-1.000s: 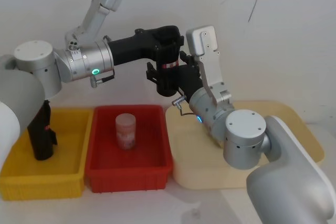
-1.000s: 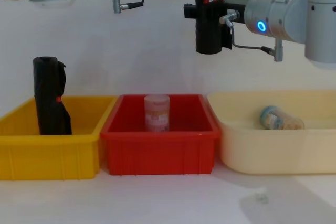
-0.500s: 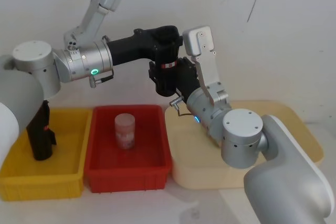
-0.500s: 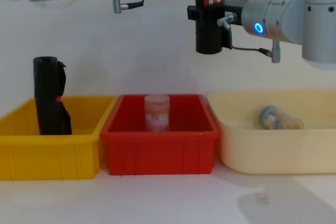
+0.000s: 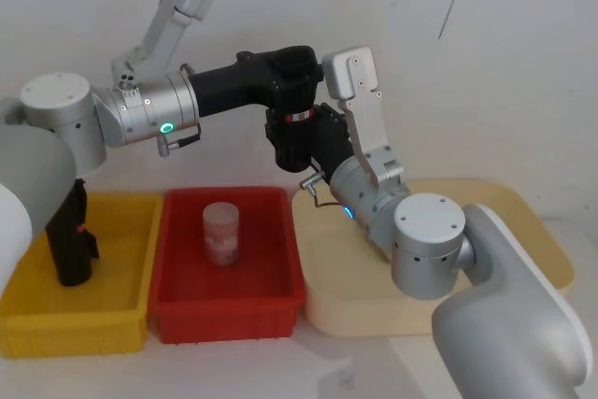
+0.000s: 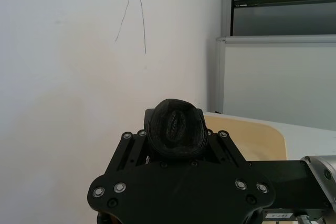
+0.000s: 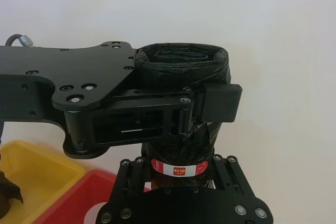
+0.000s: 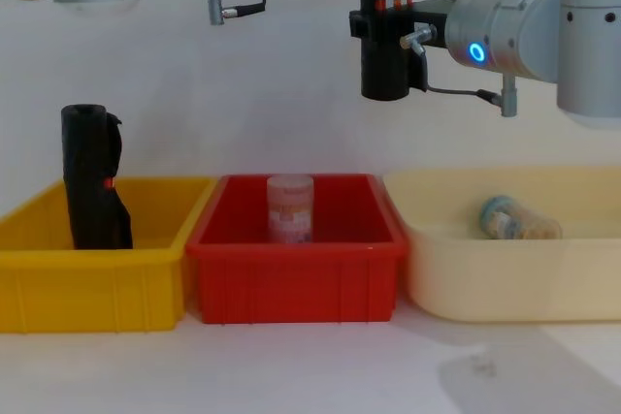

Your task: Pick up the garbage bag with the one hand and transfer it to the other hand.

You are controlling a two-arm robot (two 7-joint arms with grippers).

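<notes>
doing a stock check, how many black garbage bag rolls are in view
2. One garbage bag is held in the air above the red bin, between both arms. The second roll stands upright in the yellow bin.

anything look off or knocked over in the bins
One thing: the blue-lidded jar lies on its side in the cream tray, while the pink jar stands upright in the red bin. A second black roll leans slightly in the yellow bin.
</notes>
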